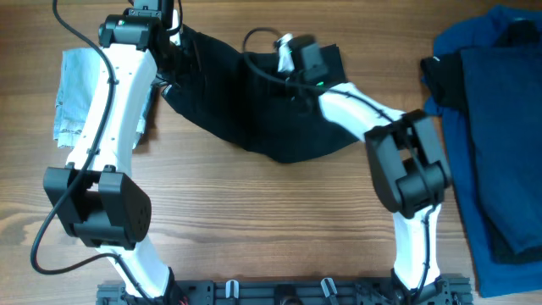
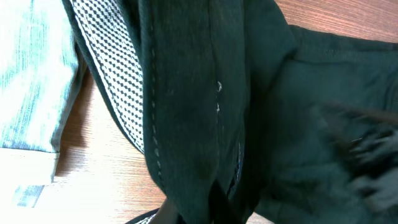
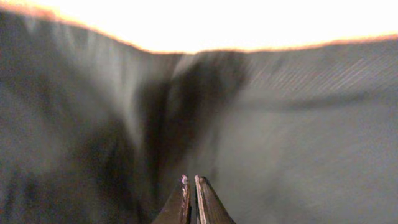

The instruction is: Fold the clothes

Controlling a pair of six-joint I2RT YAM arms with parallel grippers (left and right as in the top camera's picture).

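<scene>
Holding black shorts (image 1: 254, 127) bunched, sagging, mesh lining (image 2: 118, 74) exposed; left fingers clamped on fabric, right fingers shut but empty.

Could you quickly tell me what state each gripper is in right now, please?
Left gripper: closed on the black shorts.
Right gripper: closed, holding nothing.

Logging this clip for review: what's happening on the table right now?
Both arms are working the black shorts at the far side of the table. The right gripper is shut but empty, and the left gripper is shut on the fabric, which spreads between them, not yet folded. A pale-blue denim piece lies at the left, a blue pile at the right.
</scene>
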